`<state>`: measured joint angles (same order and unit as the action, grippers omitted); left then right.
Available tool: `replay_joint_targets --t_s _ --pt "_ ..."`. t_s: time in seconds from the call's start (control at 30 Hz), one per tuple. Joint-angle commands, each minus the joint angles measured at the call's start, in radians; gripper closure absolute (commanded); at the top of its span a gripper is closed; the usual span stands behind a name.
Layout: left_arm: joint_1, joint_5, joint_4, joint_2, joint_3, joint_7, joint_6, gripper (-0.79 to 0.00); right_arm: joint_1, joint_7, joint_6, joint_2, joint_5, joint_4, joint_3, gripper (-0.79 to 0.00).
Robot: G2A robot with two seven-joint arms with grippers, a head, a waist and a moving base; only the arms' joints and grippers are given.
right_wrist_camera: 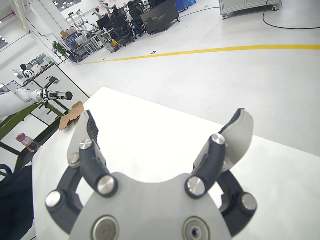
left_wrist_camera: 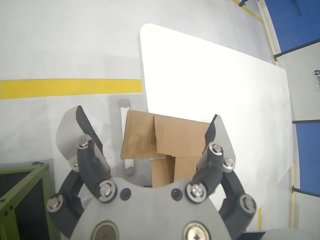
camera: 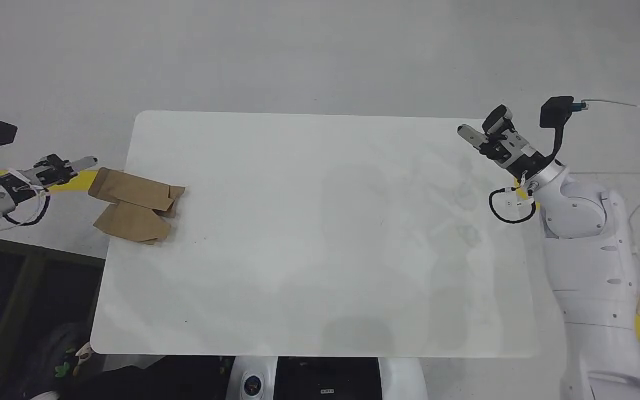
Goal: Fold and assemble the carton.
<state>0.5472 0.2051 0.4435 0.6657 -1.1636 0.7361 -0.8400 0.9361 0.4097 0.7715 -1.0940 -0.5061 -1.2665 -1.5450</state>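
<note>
A flat brown carton (camera: 135,203) lies unfolded at the left edge of the white table (camera: 330,230), partly hanging over that edge. My left gripper (camera: 80,163) hovers just off the table beside the carton, open and holding nothing. In the left wrist view the carton (left_wrist_camera: 162,138) sits between and beyond the spread fingers of the left gripper (left_wrist_camera: 147,123). My right gripper (camera: 478,135) is open above the table's far right corner, far from the carton. The right wrist view shows the right gripper (right_wrist_camera: 165,121) with the carton (right_wrist_camera: 71,116) and the left gripper (right_wrist_camera: 66,95) across the table.
The table's middle and right are bare white surface. A green-framed dark stand (left_wrist_camera: 22,196) sits on the floor beside the table's left edge. A yellow line (left_wrist_camera: 70,88) crosses the floor beyond it.
</note>
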Motion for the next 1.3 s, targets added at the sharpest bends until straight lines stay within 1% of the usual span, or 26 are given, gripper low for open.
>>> replay_joint_targets --t_s 0.0,0.1,0.27,0.57,0.6,0.63,0.67,0.73,0.77,0.9,1.0,1.07,1.27 --pt "-0.002 -0.017 -0.02 0.01 0.008 0.002 0.002 -0.785 0.0 0.0 0.0 0.0 0.0 0.0 0.0 -0.785" --pt "-0.011 -0.001 -0.054 0.022 0.025 -0.002 0.031 -0.785 0.0 0.0 0.0 0.0 0.0 0.0 0.0 -0.785" --pt "-0.018 -0.013 -0.108 0.043 0.042 -0.002 0.055 -0.785 0.0 0.0 0.0 0.0 0.0 0.0 0.0 -0.785" --pt "-0.026 -0.043 -0.172 0.076 0.056 0.015 0.094 -0.785 0.0 0.0 0.0 0.0 0.0 0.0 0.0 -0.785" --pt "-0.027 -0.051 -0.179 0.079 0.056 0.019 0.1 -0.751 0.0 0.0 0.0 0.0 0.0 0.0 0.0 -0.785" --pt "-0.029 -0.054 -0.185 0.081 0.056 0.022 0.107 -0.671 0.0 0.0 0.0 0.0 0.0 0.0 0.0 -0.785" --pt "-0.029 -0.061 -0.19 0.084 0.055 0.026 0.11 -0.619 0.0 0.0 0.0 0.0 0.0 0.0 0.0 -0.785" --pt "-0.029 -0.071 -0.198 0.088 0.054 0.032 0.117 -0.406 0.0 0.0 0.0 0.0 0.0 0.0 0.0 -0.785" --pt "-0.03 -0.078 -0.202 0.09 0.052 0.036 0.12 -0.354 0.0 0.0 0.0 0.0 0.0 0.0 0.0 -0.785" --pt "-0.031 -0.1 -0.212 0.097 0.047 0.051 0.124 -0.215 0.0 0.0 0.0 0.0 0.0 0.0 0.0 -0.785" --pt "-0.032 -0.122 -0.218 0.1 0.039 0.062 0.123 -0.055 0.0 0.0 0.0 0.0 0.0 0.0 0.0 -0.785" --pt "-0.034 -0.135 -0.221 0.1 0.034 0.065 0.119 0.0 0.0 0.0 0.0 0.0 0.0 0.0 0.0 -0.785" --pt "-0.043 -0.199 -0.223 0.098 0.005 0.088 0.096 0.0 0.0 0.0 0.0 0.0 0.0 0.0 0.0 -0.785"
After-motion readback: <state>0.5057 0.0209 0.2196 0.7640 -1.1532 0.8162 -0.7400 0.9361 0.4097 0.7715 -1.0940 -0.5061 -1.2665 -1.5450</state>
